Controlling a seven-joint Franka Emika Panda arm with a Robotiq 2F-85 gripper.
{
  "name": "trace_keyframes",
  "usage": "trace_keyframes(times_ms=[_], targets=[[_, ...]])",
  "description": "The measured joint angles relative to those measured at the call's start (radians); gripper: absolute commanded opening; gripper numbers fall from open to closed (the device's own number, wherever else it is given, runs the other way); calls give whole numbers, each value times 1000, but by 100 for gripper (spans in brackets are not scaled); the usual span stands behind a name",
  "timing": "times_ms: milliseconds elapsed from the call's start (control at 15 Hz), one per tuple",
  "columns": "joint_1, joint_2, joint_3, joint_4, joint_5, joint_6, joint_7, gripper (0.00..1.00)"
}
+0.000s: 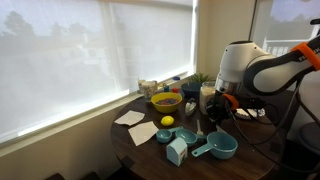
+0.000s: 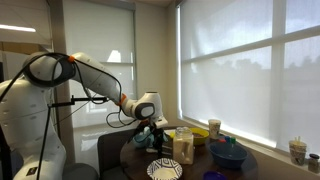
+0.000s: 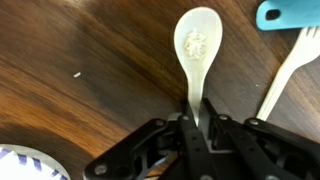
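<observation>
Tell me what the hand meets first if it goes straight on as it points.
The white spoon: its handle sits between the fingertips of the hand. Right beneath it comes the wooden table, though depth is unclear.

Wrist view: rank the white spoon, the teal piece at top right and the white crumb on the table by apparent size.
1. white spoon
2. teal piece, cut off by the frame; visible part only
3. white crumb

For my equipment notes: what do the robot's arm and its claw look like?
The arm has rounded white shells with black joints and an orange ring near the wrist. The claw is black, with angular linkages.
</observation>
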Motion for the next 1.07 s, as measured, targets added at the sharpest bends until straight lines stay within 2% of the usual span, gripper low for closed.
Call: trace_keyframes(times_ms=[533,1000,1067], targets=[[-2,-30,-14,14,0,-15,0,3],[-13,-147,-27,52,0,-117,-1,3],[-13,-162,-27,59,0,-132,-1,13]])
